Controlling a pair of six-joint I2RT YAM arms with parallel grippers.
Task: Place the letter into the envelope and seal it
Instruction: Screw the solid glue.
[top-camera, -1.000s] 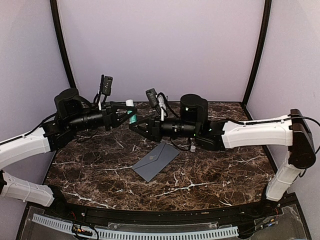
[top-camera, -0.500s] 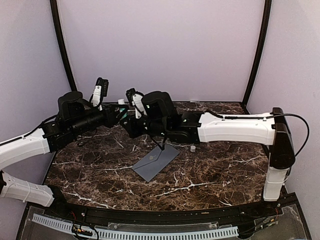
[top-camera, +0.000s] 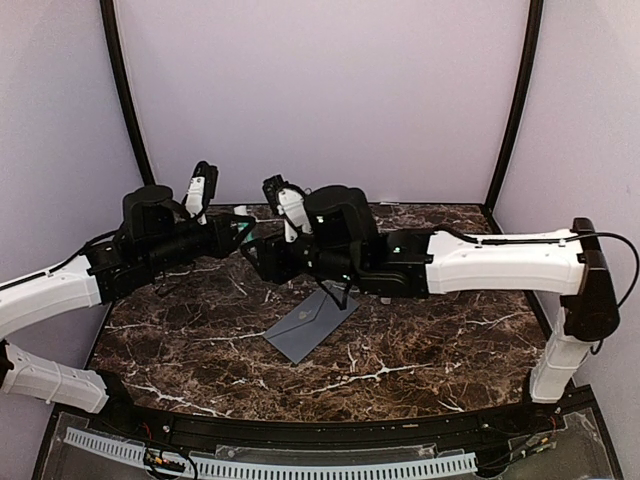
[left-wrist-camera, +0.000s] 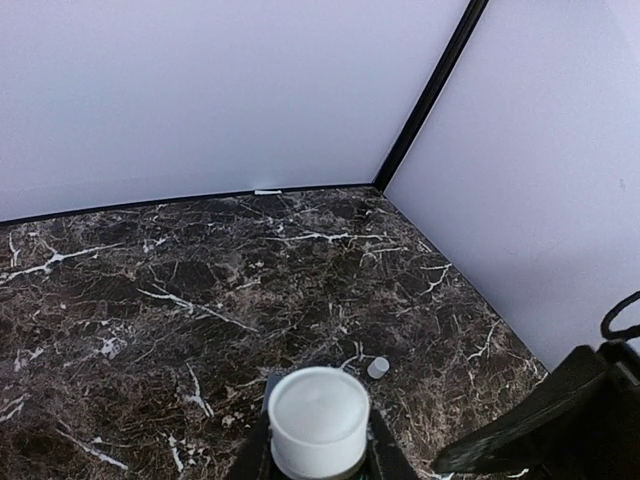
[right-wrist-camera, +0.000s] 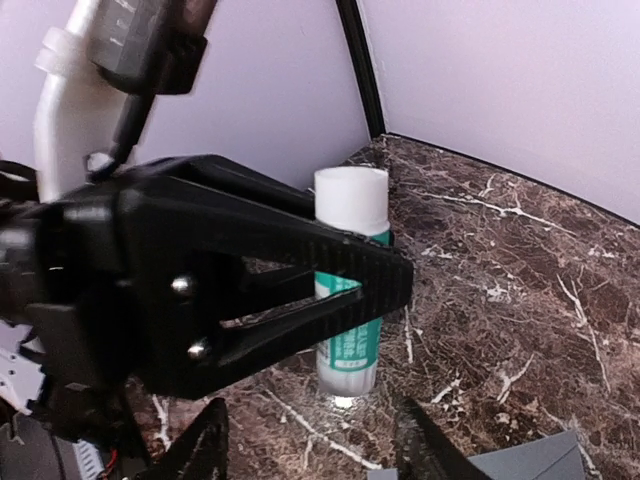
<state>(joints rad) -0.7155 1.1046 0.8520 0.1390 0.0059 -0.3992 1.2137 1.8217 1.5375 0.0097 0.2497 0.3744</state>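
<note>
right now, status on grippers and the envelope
Left gripper shut on glue stick. Right gripper open, facing it. Envelope flat on table, flap down; letter not in view. Small cap loose on table.

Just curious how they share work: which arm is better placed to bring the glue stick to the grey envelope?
Probably left: the left fingers clamp the glue stick, while the right fingers stand open and empty.

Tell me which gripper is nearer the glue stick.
Left. The left gripper is clamped on the glue stick; the right gripper faces it with open jaws, apart from it.
</note>
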